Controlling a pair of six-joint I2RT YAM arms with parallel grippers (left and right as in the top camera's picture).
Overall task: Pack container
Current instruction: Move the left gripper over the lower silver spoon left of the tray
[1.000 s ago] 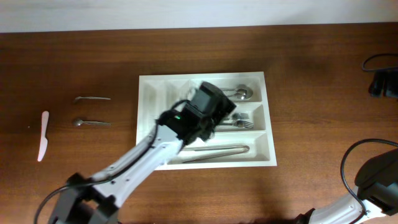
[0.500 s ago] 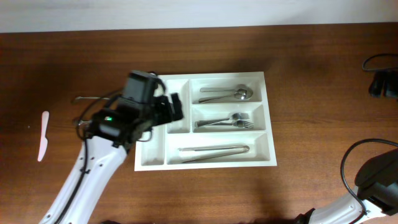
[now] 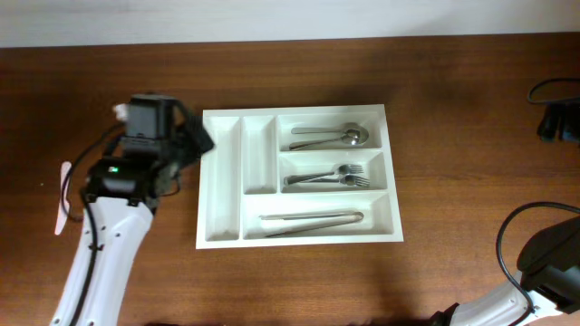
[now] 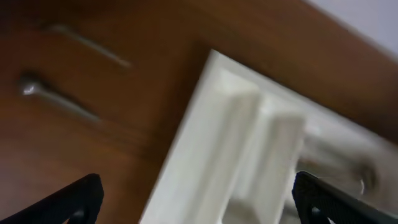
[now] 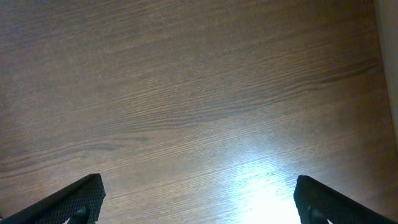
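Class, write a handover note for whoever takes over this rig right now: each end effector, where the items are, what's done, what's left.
Left end effector: open, empty, by the left edge of the container.
Right end effector: open, empty, over bare table.
Done: spoons, forks and tongs lie in the three wide compartments.
Left: both narrow compartments are empty; two metal utensils and a white knife lie on the table left of the container.
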